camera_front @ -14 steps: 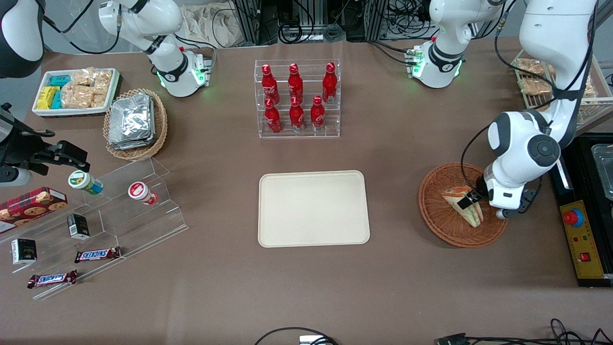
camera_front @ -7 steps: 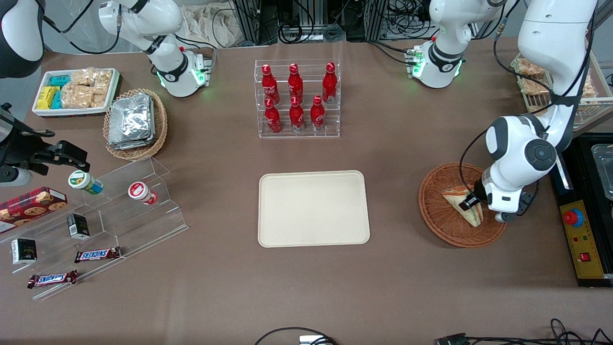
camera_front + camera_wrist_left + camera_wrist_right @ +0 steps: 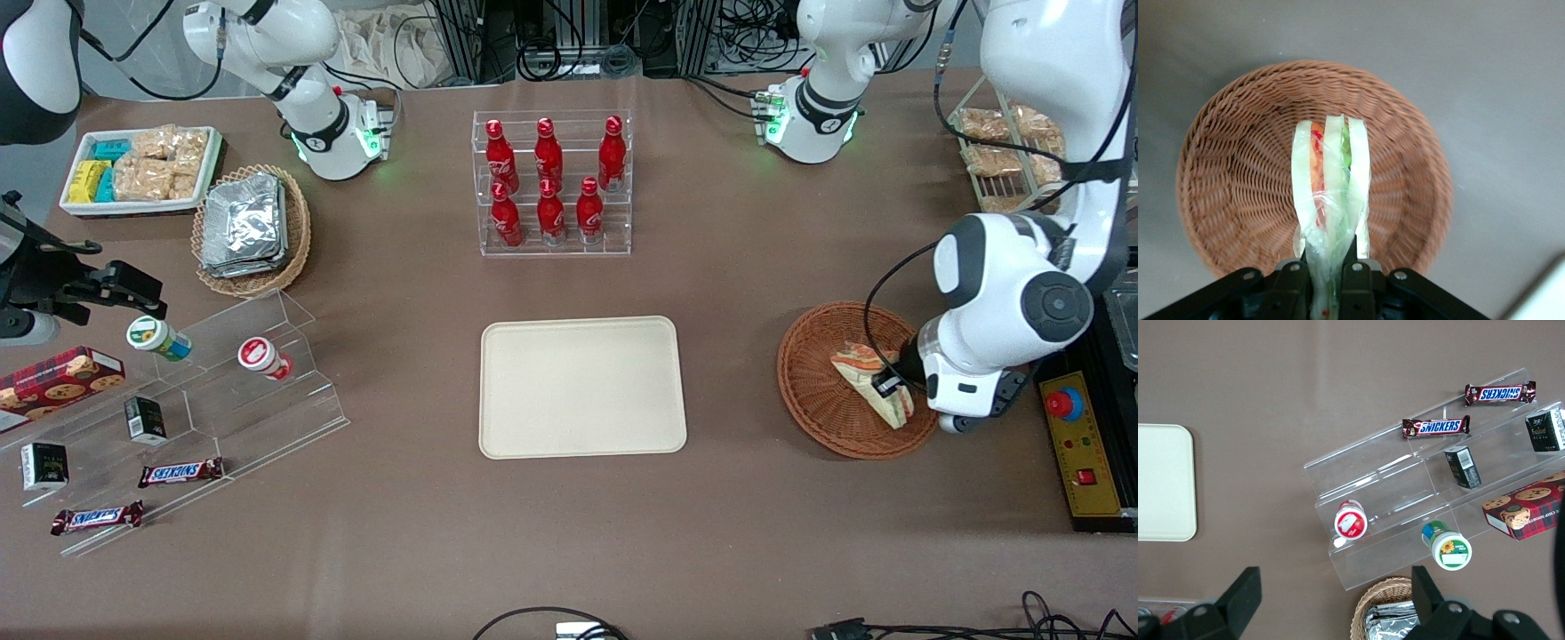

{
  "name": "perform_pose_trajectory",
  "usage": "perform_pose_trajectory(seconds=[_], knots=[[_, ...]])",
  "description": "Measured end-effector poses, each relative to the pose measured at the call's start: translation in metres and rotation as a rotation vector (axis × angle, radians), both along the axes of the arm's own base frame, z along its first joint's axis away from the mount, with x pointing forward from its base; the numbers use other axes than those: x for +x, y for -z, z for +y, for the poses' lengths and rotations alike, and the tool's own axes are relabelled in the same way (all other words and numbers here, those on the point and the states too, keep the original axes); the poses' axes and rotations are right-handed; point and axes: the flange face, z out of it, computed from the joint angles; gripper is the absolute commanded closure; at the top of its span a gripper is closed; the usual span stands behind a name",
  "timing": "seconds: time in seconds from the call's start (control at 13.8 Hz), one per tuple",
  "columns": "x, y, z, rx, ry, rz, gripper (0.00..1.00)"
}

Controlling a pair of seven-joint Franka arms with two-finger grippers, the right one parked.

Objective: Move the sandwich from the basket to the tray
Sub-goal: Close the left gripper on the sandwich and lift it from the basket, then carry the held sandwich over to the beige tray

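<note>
Wicker, reddish-brown and round, the basket (image 3: 822, 400) sits on the brown surface (image 3: 569, 533) toward the working arm's end, and the wrapped sandwich (image 3: 871, 382) is over its inner floor, not yet clear of the rim. The tool (image 3: 889, 384) is clamped on the sandwich: the left wrist view shows the two black fingers (image 3: 1293, 283) pressed against the clear wrap around the wedge's middle, with the pale bread layers and red-orange and green filling (image 3: 1331, 180) running across the tool over the basket (image 3: 1231, 167). So the sandwich's long axis lies across the tool, held near its middle, with part reaching out on either side. The cream tray (image 3: 582, 387) lies bare, well apart from the basket toward the middle of the surface and about as near the front camera as it is. The coming move turns on that sideways line: lift until the hanging ends clear the wicker rim, then carry toward the parked arm's end. A grip near the middle could let the wedge droop or slip.
</note>
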Motion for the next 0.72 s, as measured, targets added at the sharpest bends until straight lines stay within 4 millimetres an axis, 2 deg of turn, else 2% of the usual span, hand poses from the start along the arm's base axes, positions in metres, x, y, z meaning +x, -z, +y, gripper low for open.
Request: perform_pose_trajectory(seconds=[0.07, 0.22, 0.29, 0.36, 0.51, 0.58, 0.72], knots=[[0.005, -0.023, -0.016, 0.000, 0.027, 0.006, 1.00], [0.009, -0.062, -0.061, -0.006, 0.124, -0.010, 1.00], [0.007, -0.074, -0.090, -0.010, 0.190, -0.018, 1.00], [0.001, -0.078, -0.123, -0.014, 0.262, -0.021, 1.00], [-0.017, -0.061, -0.197, -0.008, 0.399, 0.000, 1.00], [-0.027, -0.043, -0.231, 0.009, 0.464, 0.021, 1.00], [-0.047, 0.011, -0.290, 0.034, 0.568, 0.087, 1.00]])
